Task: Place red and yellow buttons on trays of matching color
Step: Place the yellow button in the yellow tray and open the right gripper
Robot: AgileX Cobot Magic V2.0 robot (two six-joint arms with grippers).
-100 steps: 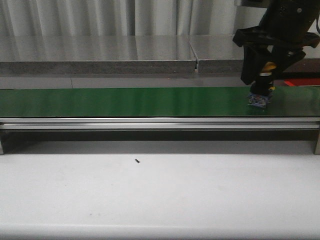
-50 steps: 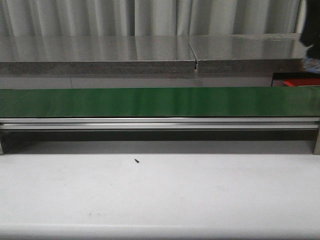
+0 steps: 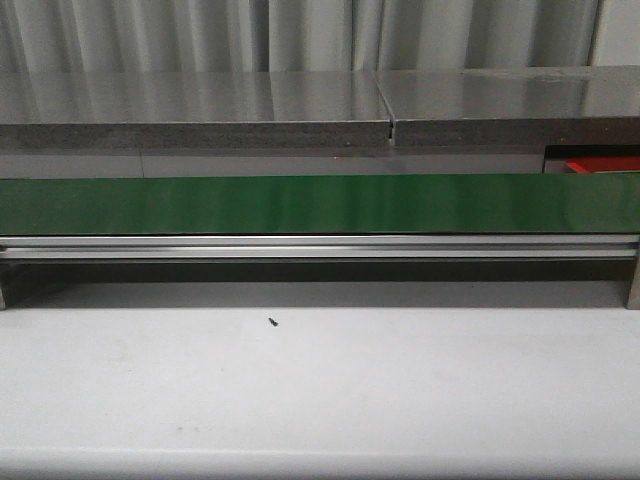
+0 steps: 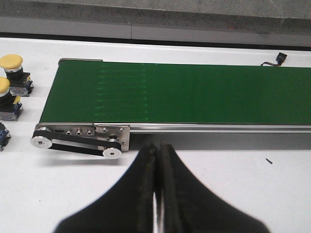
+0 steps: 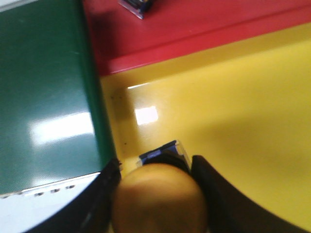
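Since leaving the belt (image 3: 300, 204) a second ago, now out of the front view and hanging over the yellow tray (image 5: 233, 107), red tray (image 5: 194, 24) just beyond. Right gripper (image 5: 158, 194) clamped on a yellow button (image 5: 158, 199), ready for release here. Left gripper (image 4: 156, 194) closed and empty, more yellow buttons (image 4: 10, 62) off to its side.

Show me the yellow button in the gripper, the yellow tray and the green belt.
yellow button (image 5: 159, 198): right wrist view, domed cap.
yellow tray (image 5: 243, 107): right wrist view, bare floor.
green belt (image 4: 184, 94): left wrist view, belt surface.
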